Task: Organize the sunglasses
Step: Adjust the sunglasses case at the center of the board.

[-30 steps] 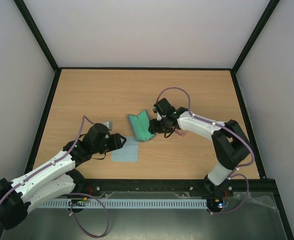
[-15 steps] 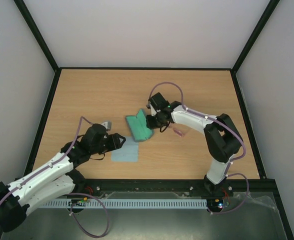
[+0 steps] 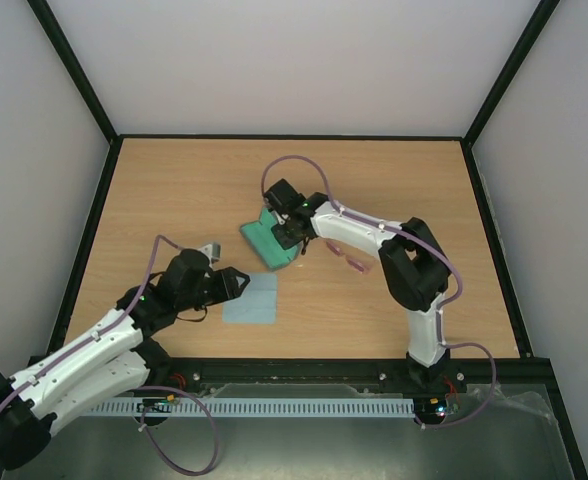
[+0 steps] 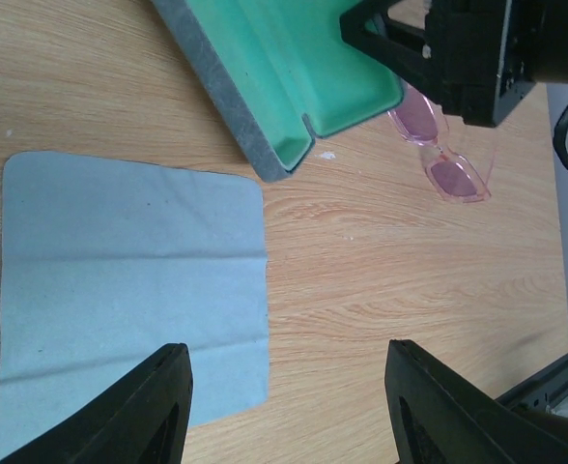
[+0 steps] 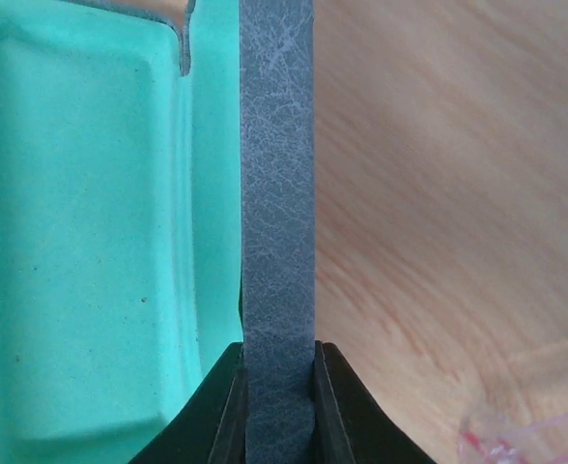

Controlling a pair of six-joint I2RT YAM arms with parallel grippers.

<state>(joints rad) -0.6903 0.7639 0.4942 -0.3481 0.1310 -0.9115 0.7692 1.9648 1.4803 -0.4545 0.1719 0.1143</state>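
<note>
The pink sunglasses [image 3: 352, 262] lie on the wooden table, right of the open grey case [image 3: 264, 243] with its green lining. My right gripper [image 3: 292, 228] is shut on the case's grey rim [image 5: 276, 193], one finger inside the green lining and one outside. The left wrist view shows the case [image 4: 284, 68] and the sunglasses [image 4: 443, 155] beyond it, partly under the right arm. A corner of the sunglasses [image 5: 525, 435] shows faintly in the right wrist view. My left gripper [image 3: 246, 283] hovers open over the right edge of the cloth, holding nothing [image 4: 286, 348].
A pale blue cloth [image 3: 251, 298] lies flat near the table's front, just in front of the case; it fills the left of the left wrist view [image 4: 129, 280]. Black frame rails border the table.
My right gripper has closed on the case's rim and swung left and away, taking the case with it. The sunglasses stay where they lay. The left arm has barely shifted.
</note>
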